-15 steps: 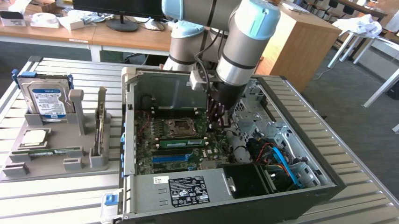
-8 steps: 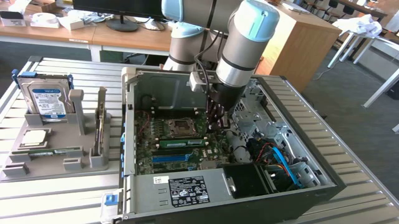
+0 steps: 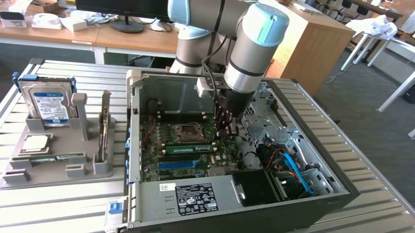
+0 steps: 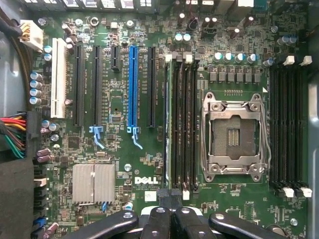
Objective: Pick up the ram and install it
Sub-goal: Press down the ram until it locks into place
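While the clenched pincer [image 4: 172, 209] hangs above the motherboard [image 4: 124, 164], the ram [image 3: 188, 147] sits slotted, apparently needing firm seating.

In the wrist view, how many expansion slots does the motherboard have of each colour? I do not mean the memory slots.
white slot: 1
blue slot: 1
black slots: 4, one of them short
Total: 6
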`<state>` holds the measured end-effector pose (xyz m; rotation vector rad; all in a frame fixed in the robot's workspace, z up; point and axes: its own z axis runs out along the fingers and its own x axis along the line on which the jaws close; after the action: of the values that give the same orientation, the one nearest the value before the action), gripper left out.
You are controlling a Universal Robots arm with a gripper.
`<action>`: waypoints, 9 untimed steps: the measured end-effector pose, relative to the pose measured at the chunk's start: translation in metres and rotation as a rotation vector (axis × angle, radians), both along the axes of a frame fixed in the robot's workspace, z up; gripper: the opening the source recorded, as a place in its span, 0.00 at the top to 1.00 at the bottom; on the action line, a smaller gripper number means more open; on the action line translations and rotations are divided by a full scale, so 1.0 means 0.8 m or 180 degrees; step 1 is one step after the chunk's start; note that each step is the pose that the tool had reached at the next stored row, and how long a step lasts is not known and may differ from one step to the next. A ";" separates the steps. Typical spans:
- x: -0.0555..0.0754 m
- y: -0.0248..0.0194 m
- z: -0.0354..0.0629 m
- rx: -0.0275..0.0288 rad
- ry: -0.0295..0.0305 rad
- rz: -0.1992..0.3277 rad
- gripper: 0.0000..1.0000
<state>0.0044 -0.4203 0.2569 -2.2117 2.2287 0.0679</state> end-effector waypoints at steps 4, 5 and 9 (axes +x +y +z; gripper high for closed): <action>0.000 0.0000 0.000 0.0000 0.0000 0.0000 0.90; 0.000 0.0000 -0.001 0.0000 0.0000 0.0000 0.90; 0.000 0.0001 -0.003 0.0001 0.0000 0.0000 0.90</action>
<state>0.0044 -0.4202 0.2548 -2.2115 2.2285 0.0681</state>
